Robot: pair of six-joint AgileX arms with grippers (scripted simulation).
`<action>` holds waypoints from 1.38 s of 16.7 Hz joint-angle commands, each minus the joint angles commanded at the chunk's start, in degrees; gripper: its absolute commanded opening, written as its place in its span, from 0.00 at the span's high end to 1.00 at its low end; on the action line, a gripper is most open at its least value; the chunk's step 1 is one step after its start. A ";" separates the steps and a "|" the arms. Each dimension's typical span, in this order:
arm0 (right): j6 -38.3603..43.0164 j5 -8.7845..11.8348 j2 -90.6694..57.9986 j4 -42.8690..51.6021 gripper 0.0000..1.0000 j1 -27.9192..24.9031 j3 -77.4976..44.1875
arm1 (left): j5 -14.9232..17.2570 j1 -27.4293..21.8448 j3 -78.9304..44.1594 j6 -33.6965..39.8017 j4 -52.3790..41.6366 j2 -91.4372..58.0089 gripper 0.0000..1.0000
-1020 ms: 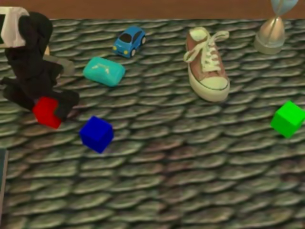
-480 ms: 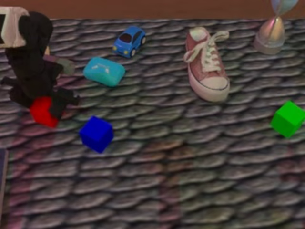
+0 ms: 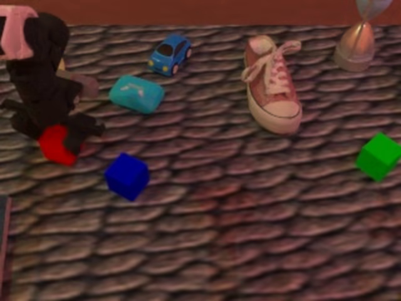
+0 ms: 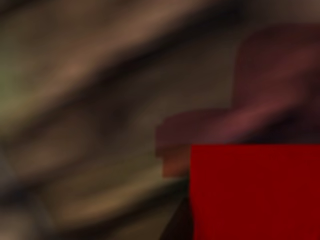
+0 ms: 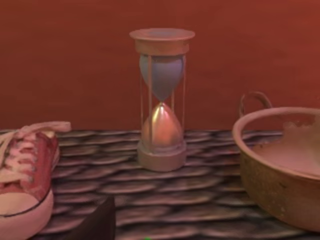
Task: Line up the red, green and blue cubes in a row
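Settled lower over red cube (image 3: 55,143) since a second ago: left end effector (image 3: 61,139), clamped around it. Grasp step; next, lift and carry beside blue cube (image 3: 126,176).

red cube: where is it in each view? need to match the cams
Top view: the red cube sits at the far left of the table, partly covered by the left gripper, up-left of the blue cube.
Left wrist view: the red cube fills the lower right corner.
Right wrist view: not in it.
Shared landmark: besides the cube itself, the sneaker links the top and right wrist views.
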State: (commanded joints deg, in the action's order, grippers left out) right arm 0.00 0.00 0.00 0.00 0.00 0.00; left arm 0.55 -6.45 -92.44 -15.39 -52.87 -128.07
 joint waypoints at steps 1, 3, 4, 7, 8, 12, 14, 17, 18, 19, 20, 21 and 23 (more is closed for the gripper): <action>0.00 0.00 0.00 0.00 0.00 0.00 0.00 | -0.01 0.17 -1.08 0.06 -1.40 0.43 1.00; 0.00 0.00 0.00 0.00 0.00 0.00 0.00 | -0.02 0.59 -3.72 0.21 -5.87 1.70 1.00; 0.00 0.00 0.00 0.00 0.00 0.00 0.00 | -0.03 0.73 -5.12 0.20 -8.33 2.37 1.00; 0.00 0.00 0.00 0.00 0.00 0.00 0.00 | -0.03 1.02 -8.07 0.18 -12.48 4.15 1.00; 0.00 0.00 0.00 0.00 0.00 0.00 0.00 | -0.03 1.03 -8.20 0.19 -12.65 4.29 1.00; 0.00 0.00 0.00 0.00 0.00 0.00 0.00 | -0.06 0.61 -8.05 0.22 -12.50 4.11 1.00; 0.00 0.00 0.00 0.00 0.00 0.00 0.00 | -0.13 -0.79 -7.64 2.18 -12.51 4.53 1.00; 0.00 0.00 0.00 0.00 0.00 0.00 0.00 | -0.34 -5.15 -5.93 9.39 -12.45 6.14 1.00; 0.00 0.00 0.00 0.00 0.00 0.00 0.00 | -0.42 -7.03 -5.04 12.70 -12.42 6.90 1.00; 0.00 0.00 0.00 0.00 0.00 0.00 0.00 | -0.50 -9.05 -4.05 16.39 -12.39 7.73 1.00; 0.00 0.00 0.00 0.00 0.00 0.00 0.00 | -0.58 -11.22 -2.96 20.42 -12.38 8.59 1.00; 0.00 0.00 0.00 0.00 0.00 0.00 0.00 | -0.65 -13.48 -1.83 24.62 -12.38 9.47 1.00; 0.00 0.00 0.00 0.00 0.00 0.00 0.00 | -0.79 -18.07 0.45 33.13 -12.34 11.31 1.00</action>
State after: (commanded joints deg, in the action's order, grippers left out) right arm 0.00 0.00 0.00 0.00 0.00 0.00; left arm -0.24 -24.52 -91.99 17.74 -65.21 -116.76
